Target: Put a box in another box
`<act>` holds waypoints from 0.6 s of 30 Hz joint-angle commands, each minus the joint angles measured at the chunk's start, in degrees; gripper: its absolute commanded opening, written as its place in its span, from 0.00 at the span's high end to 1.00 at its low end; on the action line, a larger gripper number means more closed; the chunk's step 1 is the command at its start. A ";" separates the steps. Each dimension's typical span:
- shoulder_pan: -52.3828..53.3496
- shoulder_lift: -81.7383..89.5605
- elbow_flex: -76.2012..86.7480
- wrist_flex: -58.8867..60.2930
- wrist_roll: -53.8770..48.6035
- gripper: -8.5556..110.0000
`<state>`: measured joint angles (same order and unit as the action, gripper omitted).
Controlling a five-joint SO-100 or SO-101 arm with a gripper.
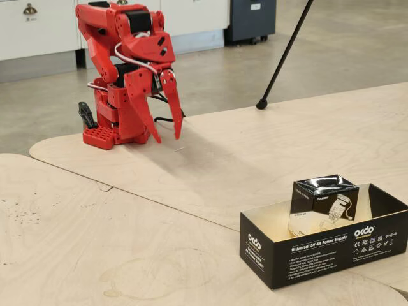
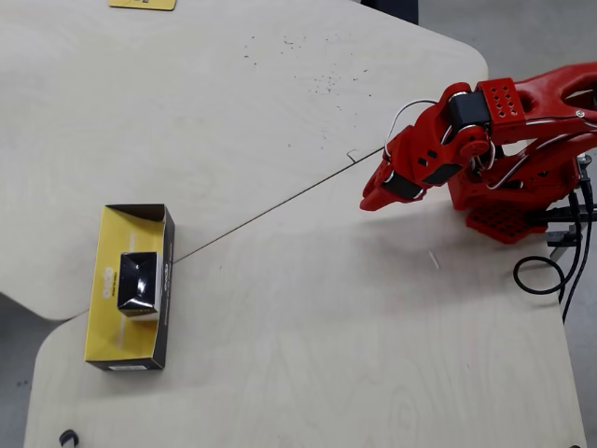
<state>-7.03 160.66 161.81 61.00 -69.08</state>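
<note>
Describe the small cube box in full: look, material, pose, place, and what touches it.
The small box is roughly cube-shaped and looks like cardboard, with black-and-white sides, a product drawing printed on one, and a glossy black top that reflects light. It stands upright inside the long black OKdo box, rising above its walls. In the overhead view the small box sits near the middle of that box's yellowish interior. Only the larger box touches it; the gripper is far off, near the arm's base.
</note>
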 commanded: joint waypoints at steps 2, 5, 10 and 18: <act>1.41 8.26 6.94 -3.25 -3.25 0.91; 1.93 13.01 11.25 -4.48 -5.45 0.93; 3.87 17.75 14.85 -6.59 -5.19 0.93; 4.75 25.05 14.85 7.73 -5.71 0.93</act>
<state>-2.81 182.46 177.01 62.67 -74.71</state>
